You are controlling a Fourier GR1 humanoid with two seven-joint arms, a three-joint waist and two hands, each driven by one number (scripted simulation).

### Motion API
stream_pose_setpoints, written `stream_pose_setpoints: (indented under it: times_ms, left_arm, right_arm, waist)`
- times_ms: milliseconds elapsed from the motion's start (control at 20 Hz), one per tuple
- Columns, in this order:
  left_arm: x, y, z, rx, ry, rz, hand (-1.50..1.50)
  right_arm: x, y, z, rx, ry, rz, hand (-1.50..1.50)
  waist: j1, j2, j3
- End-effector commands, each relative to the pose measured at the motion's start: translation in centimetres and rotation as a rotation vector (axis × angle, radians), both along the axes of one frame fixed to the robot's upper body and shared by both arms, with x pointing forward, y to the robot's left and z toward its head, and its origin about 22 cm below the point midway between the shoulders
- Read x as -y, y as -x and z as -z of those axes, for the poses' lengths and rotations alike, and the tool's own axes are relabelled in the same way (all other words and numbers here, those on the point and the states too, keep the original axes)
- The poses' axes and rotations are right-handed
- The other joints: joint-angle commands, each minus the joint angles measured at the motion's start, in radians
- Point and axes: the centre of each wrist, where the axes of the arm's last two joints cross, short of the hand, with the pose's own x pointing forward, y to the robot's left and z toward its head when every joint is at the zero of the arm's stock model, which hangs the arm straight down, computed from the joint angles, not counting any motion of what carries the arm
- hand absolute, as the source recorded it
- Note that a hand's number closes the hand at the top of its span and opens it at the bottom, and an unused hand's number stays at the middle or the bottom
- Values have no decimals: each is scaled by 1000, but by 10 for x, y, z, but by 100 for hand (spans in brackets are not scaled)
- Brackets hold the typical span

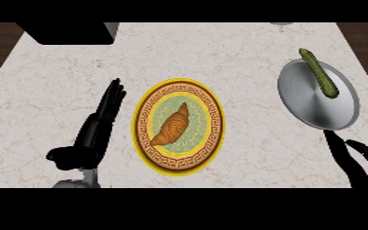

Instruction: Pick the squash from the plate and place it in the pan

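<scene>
Squash (320, 73), long and green, already lies across the far rim of the grey pan (316, 107) at the right, so the placing looks done. On the patterned plate (208, 126) only a brown croissant (173, 125) rests. Left robot hand (101, 122) stands beside the plate, fingers straight, holding nothing; right robot hand (348, 158), near the pan, is spread and empty. No writing can be read on the marble surface (215, 48).
</scene>
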Motion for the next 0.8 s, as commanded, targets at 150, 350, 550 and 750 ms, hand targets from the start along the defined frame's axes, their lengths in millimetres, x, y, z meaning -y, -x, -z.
stream_pose_setpoints:
  times_ms: [150,350,550,750]
  left_arm:
    - [3,-1,-8,8,14,19,0]
    - [12,-5,-12,-19,1,7,0]
    - [-9,-6,8,12,-7,6,0]
    - [1,-7,12,-9,7,10,0]
  right_arm:
    - [-6,31,0,-29,39,1,-150]
    - [-11,18,14,-53,55,42,-150]
    - [-18,27,-14,-58,78,37,-150]
    - [-12,21,3,-77,113,44,-150]
  waist:
    - [2,1,0]
    - [5,1,1]
    - [2,1,0]
    - [4,2,0]
